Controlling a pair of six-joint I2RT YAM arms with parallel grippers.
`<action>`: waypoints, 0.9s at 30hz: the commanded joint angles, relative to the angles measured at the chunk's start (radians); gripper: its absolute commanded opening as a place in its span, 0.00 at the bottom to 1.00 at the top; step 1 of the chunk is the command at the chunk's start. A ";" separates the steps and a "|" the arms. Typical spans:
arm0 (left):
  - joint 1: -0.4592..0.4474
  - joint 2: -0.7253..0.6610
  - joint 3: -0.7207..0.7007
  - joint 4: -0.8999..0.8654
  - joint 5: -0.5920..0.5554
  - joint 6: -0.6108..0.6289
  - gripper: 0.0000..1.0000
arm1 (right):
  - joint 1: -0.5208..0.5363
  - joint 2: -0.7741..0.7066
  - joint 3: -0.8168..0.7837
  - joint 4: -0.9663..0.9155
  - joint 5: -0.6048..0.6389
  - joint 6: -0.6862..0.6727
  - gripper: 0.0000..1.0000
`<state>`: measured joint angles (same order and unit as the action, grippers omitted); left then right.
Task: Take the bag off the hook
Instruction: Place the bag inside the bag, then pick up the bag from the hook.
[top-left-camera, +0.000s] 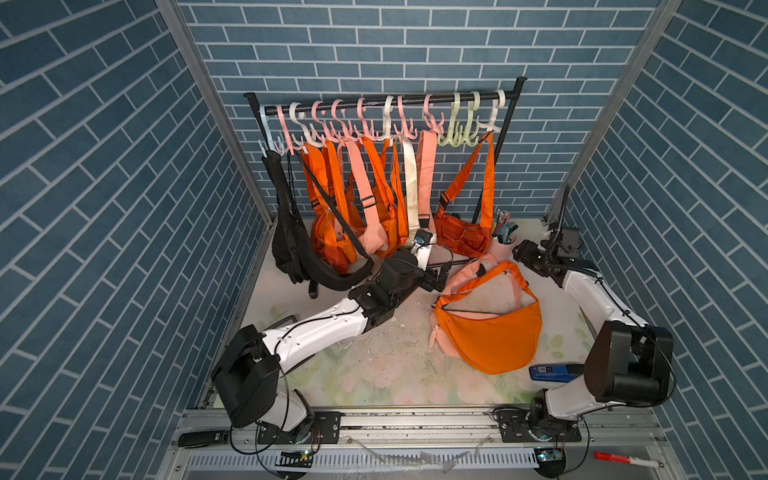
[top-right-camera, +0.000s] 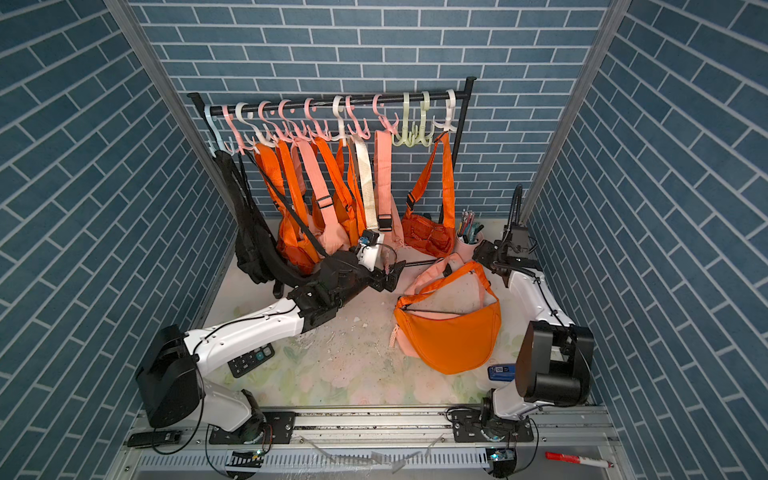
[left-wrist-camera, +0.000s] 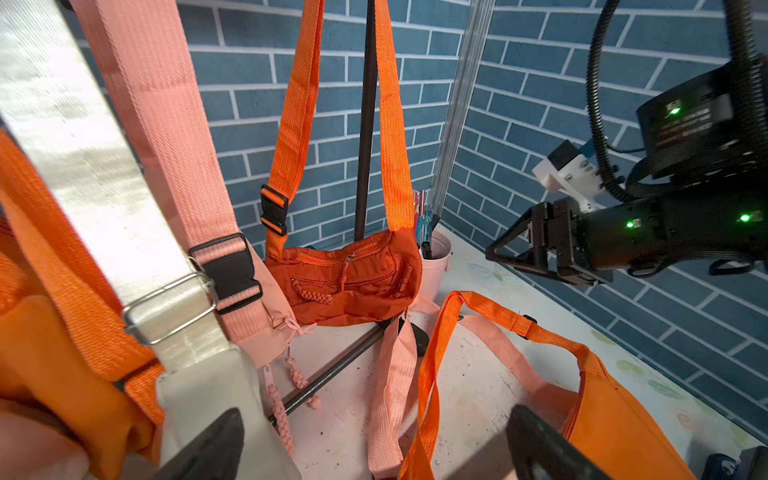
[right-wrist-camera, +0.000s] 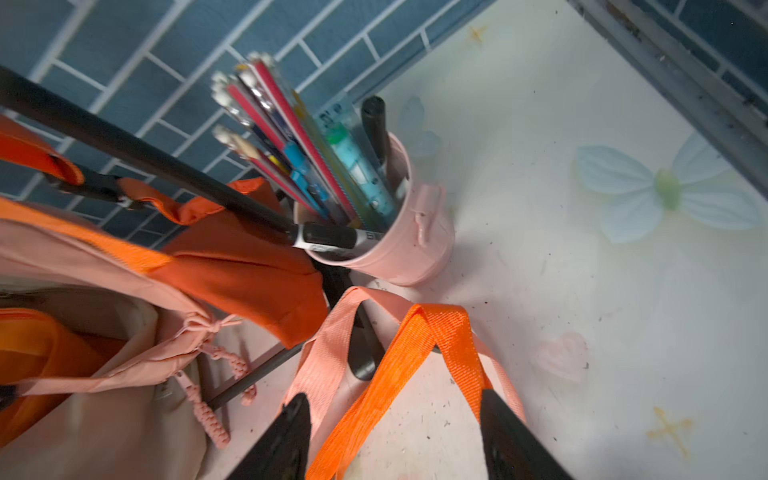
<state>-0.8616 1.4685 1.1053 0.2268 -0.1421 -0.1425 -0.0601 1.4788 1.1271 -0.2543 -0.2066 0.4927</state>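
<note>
Although both pairs of fingers sit close to the bag's straps, neither grips anything. The left fingers (left-wrist-camera: 216, 444) stand wide apart in the left wrist view with only loose strap and bare worktop between them. The right fingers (right-wrist-camera: 286, 440) are likewise parted, and the orange strap (right-wrist-camera: 399, 365) runs slack between them without being pinched. Outward from there, that strap and a pink strap (right-wrist-camera: 328, 353) beside it lie in loops on the worktop (top-left-camera: 374, 365) by the foot of the rack, just in front of the pink pen pot (top-left-camera: 505, 245) in the far right corner. They lead back to the orange bag (top-left-camera: 494, 336), which lies flat on the worktop between its middle and its right edge, pink fabric showing along its side, clear of every hook. Behind it, along the far edge, the rail (top-left-camera: 374, 99) carries a row of hooks. Most hold other bags in black, orange, pink and cream, an orange pouch (top-left-camera: 461, 237) hangs from the white hook at the rail's right end, and the pale green hooks (top-left-camera: 457, 133) next to it are bare. Judging by this, the task proper looks finished: the bag is down and released. What seems left is only for the arms to draw back without snagging the loose straps.
</note>
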 joint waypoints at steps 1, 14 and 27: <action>0.013 -0.061 0.017 -0.101 -0.014 0.028 0.99 | -0.001 -0.091 0.009 -0.054 -0.015 -0.028 0.69; 0.032 -0.259 0.087 -0.393 0.043 0.069 0.99 | 0.011 -0.366 -0.047 0.041 -0.156 -0.023 0.63; 0.032 -0.448 -0.045 -0.403 0.042 0.155 0.99 | 0.102 -0.137 0.218 0.032 -0.262 -0.093 0.67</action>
<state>-0.8352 1.0405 1.0744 -0.1818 -0.0887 -0.0132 0.0261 1.2896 1.2716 -0.2176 -0.4206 0.4511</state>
